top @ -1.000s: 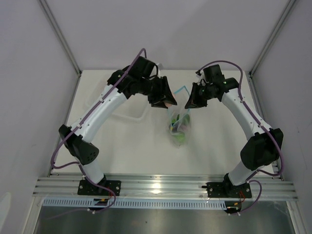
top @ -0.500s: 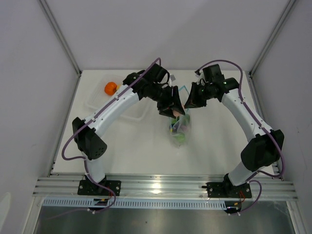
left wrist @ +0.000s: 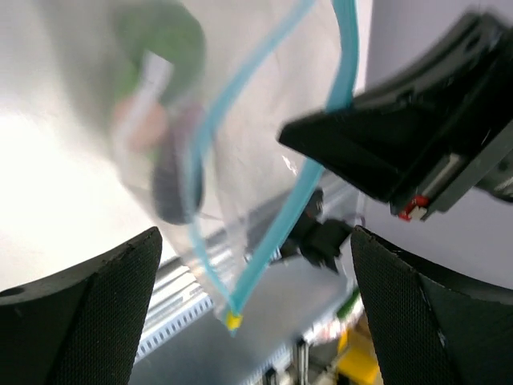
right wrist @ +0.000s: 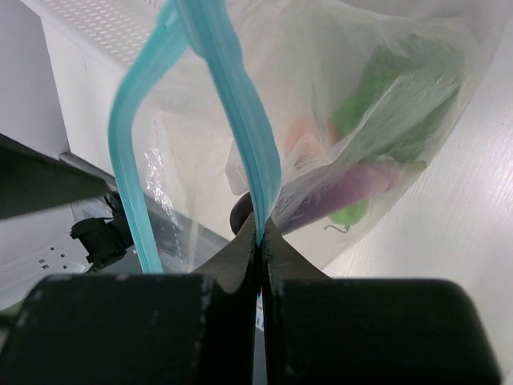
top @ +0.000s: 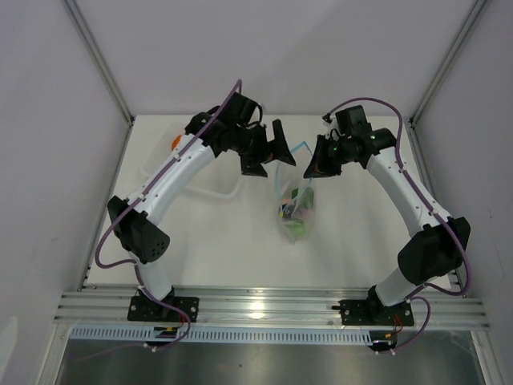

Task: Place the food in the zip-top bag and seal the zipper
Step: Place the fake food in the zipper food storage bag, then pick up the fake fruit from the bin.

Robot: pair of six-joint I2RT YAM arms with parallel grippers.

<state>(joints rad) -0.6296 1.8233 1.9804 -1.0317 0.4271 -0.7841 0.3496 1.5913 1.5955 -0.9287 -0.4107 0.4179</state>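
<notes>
Surface: white table [top: 224, 249] inside a grey-walled bay; both arm bases sit at 6 o'clock in the top view.
Left fingers: spread wide, nothing between them. The left gripper [top: 271, 154] hangs at 10 o'clock of the bag mouth, clear of the plastic.
Right fingers: pressed together on the zipper [right wrist: 240, 120]. The right gripper [right wrist: 260, 233] pinches the strip at the mouth's 3 o'clock side and holds that edge up.
Zipper condition: unsealed. The two teal tracks bow apart in a loop, seen plainly from the left wrist [left wrist: 341, 48].
Zip-top bag [top: 295, 210]: at table centre, mouth toward 12 o'clock, its body trailing toward 6 o'clock.
Food [right wrist: 385, 104]: green, purple and pinkish pieces show blurred through the plastic; the count cannot be told.
Change noted: half a second ago the left gripper was low over the mouth with something pink at its fingers. It has now drawn back toward 11 o'clock, empty.
Reading: the pink piece appears delivered into the bag.
Outstanding: an orange pumpkin piece [top: 175, 141] shows at 9 o'clock beside the left arm, near the tray [top: 234, 192]. In my judgement it must still be fetched before sealing.
Risk: the bag is held by one pinch only and may sag shut.
</notes>
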